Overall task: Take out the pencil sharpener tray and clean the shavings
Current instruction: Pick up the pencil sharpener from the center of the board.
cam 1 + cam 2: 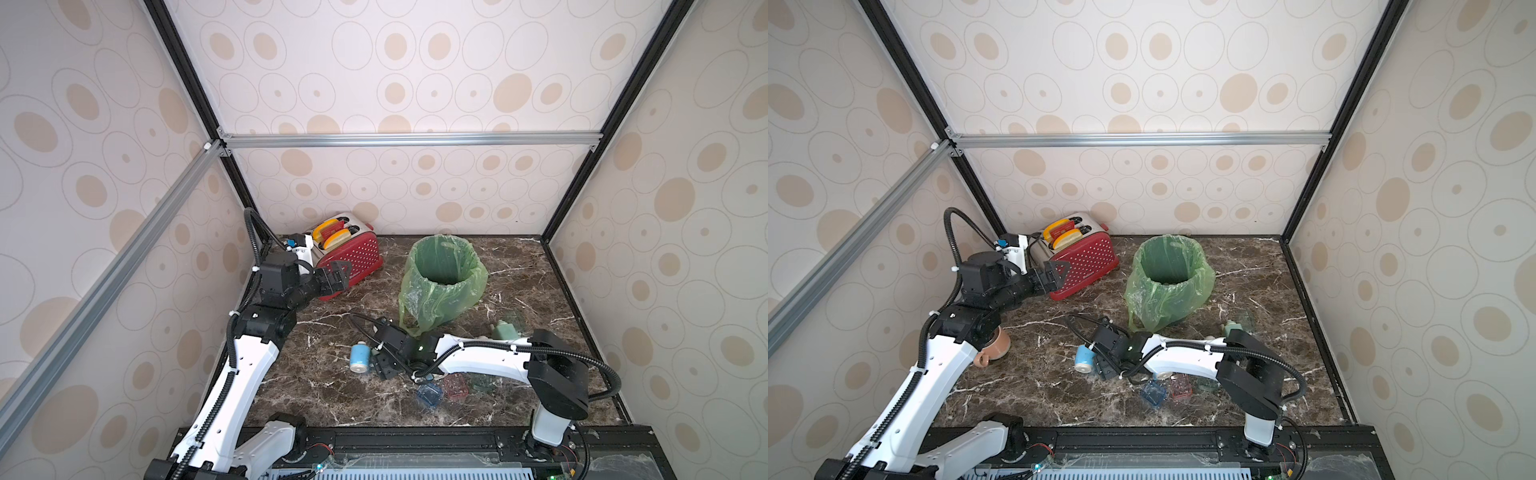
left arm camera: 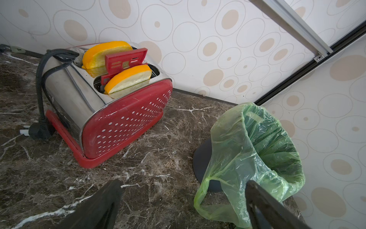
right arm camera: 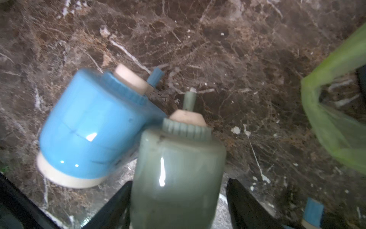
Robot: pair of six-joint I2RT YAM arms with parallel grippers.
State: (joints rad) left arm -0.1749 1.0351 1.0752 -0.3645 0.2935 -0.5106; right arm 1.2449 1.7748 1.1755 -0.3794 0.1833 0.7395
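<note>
A grey-green pencil sharpener (image 3: 178,168) lies between the fingers of my right gripper (image 3: 179,184). One finger touches its side and a gap shows at the other, so the gripper is open. A blue pencil sharpener (image 3: 89,128) lies against it, also seen in both top views (image 1: 359,357) (image 1: 1084,358). From above, my right gripper (image 1: 382,365) hides the grey-green one. Three clear trays, blue (image 1: 430,395), red (image 1: 455,386) and green (image 1: 482,382), lie by the right arm. My left gripper (image 1: 338,276) hangs open and empty by the toaster.
A bin with a green bag (image 1: 442,274) stands at the back middle, a red toaster (image 1: 353,253) at the back left. Another pale green sharpener (image 1: 505,330) sits behind the right forearm. A brown mug (image 1: 994,347) lies under the left arm. Pale flecks (image 3: 235,129) dot the marble.
</note>
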